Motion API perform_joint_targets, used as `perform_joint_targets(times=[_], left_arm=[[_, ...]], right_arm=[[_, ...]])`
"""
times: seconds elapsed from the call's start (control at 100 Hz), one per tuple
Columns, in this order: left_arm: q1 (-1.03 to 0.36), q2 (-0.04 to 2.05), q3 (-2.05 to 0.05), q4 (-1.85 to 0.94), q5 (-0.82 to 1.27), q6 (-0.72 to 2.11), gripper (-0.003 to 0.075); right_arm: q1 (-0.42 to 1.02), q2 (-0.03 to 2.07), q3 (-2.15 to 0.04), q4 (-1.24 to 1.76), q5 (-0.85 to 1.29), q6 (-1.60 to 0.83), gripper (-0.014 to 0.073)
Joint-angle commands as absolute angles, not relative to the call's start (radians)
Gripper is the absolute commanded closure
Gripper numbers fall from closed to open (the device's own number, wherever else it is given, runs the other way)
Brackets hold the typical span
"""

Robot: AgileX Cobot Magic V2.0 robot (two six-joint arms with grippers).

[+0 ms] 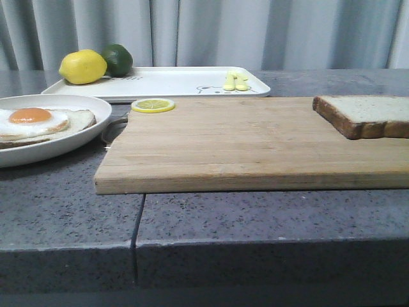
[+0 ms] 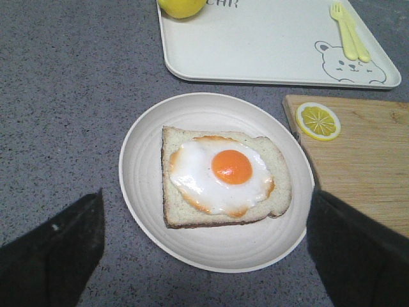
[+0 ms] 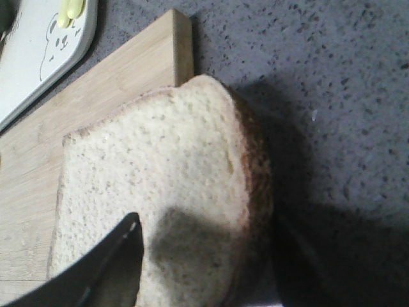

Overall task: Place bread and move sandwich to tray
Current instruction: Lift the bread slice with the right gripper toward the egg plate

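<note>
On the grey worktop (image 1: 268,217) lies a wooden cutting board (image 1: 243,144) carrying the bread (image 1: 364,115) at its right end under the right pincer (image 3: 192,281), whose grip I cannot tell, behind it the tray (image 1: 179,82), and left the plate (image 2: 147,160) holding the sandwich (image 2: 220,176) beneath the wide-open, empty left pincer (image 2: 204,256).

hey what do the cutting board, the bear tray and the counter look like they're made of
Cutting board: wood, probably bamboo, shown by its pale tan lengthwise strips and matte finish.
Tray: likely melamine or plastic, smooth off-white with a soft sheen and a printed bear outline.
Counter: looks like stone or a stone-look composite, grey with dark speckles and a visible seam; which one cannot be told.
</note>
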State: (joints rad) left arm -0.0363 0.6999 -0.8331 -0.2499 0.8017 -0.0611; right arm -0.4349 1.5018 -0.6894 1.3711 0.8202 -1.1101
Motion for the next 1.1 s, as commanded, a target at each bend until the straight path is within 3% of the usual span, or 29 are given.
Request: perform_joint_targets(times=[0.0,0.24,0.48,1.09], left_arm=[[-0.038,0.703,-0.87,-0.27,0.74,-0.061,0.0123],[-0.038,0.703,-0.87,-0.27,0.74,-0.061,0.0123],[-0.038,0.703,-0.87,-0.27,0.74,-0.061,0.0123],[-0.038,0.703,-0.87,-0.27,0.74,-0.061,0.0123]], right_arm=[[-0.432,1.476,-0.71,1.397,0.858,-1.12,0.0264],[-0.432,1.476,-0.71,1.395,0.851,-1.12,0.0484],[-0.432,1.475,-0.71,1.395,0.857,-1.108,0.0629],[-0.374,1.184,-0.846,1.462,0.988,-0.832,0.0651]])
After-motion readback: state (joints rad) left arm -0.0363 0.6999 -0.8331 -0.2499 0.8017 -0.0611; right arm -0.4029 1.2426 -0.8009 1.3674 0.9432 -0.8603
